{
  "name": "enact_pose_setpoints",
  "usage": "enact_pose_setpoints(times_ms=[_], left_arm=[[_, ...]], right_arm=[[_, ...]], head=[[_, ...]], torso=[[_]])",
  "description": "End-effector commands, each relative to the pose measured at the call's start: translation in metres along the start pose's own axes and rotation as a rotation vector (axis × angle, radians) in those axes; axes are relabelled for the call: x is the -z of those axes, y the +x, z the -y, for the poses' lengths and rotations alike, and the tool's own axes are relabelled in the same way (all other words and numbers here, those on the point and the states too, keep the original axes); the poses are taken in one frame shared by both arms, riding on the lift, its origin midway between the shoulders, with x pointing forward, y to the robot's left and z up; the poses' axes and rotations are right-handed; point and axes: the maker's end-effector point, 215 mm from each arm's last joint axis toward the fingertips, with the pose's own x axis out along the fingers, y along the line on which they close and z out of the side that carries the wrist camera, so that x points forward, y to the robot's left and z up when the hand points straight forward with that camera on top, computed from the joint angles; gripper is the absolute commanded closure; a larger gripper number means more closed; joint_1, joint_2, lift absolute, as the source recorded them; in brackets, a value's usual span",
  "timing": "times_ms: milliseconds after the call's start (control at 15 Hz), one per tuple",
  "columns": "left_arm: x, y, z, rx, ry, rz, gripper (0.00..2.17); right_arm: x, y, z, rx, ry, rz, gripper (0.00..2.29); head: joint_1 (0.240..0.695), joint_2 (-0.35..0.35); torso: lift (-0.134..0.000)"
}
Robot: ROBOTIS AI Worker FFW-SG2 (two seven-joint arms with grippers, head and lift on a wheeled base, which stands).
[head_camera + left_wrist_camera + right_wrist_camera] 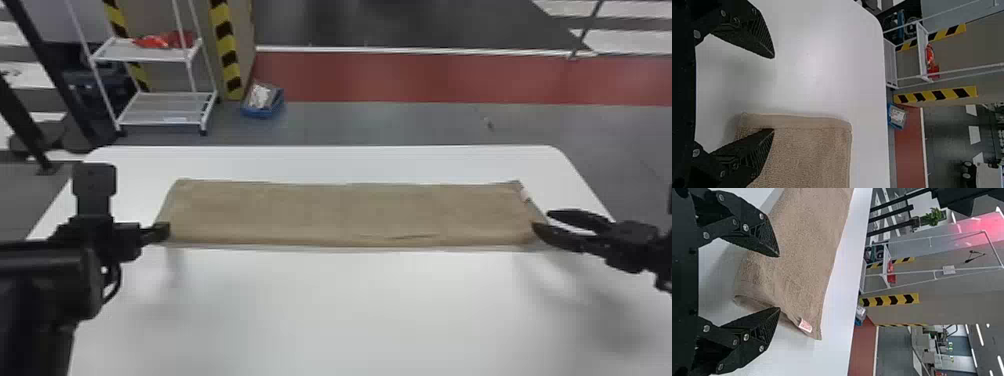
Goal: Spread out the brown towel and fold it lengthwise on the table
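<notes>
towel (340,215) lies across the middle of the head view as a long, low strip on the white table (330,310). we judge the lengthwise fold to be made, with release and tidying in hand. we note the left gripper (774,93) at the strip's left end, fingers wide apart, one over the cloth, holding nothing. we find the right gripper (779,282) at the right end, beside the label (805,325), likewise spread and empty. we advise a lift of both straight up, then a check of the crease (410,236) at lower right and the uneven lower edge. fingers so close to the cloth could drag a corner if withdrawn sideways. beyond the table, upper left, we record a white rack (165,109) bearing a red item (160,41), and a blue box (262,112) on the floor; none obstructs the work.
</notes>
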Motion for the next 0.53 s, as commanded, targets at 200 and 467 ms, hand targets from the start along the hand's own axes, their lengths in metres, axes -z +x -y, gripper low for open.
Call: enact_pose_setpoints(times_ms=[200,467], left_arm=[[0.026,-0.005,0.009,0.019,0.002,-0.069,1.25],[0.034,-0.014,0.007,0.015,0.004,-0.092,1.56]], right_arm=[[0.006,-0.009,-0.003,-0.023,0.027,-0.001,0.89],[0.001,-0.02,-0.006,-0.045,0.058,0.015,1.11]], head=[[0.695,-0.022],[0.695,-0.03]], torso=[[-0.124],[-0.124]])
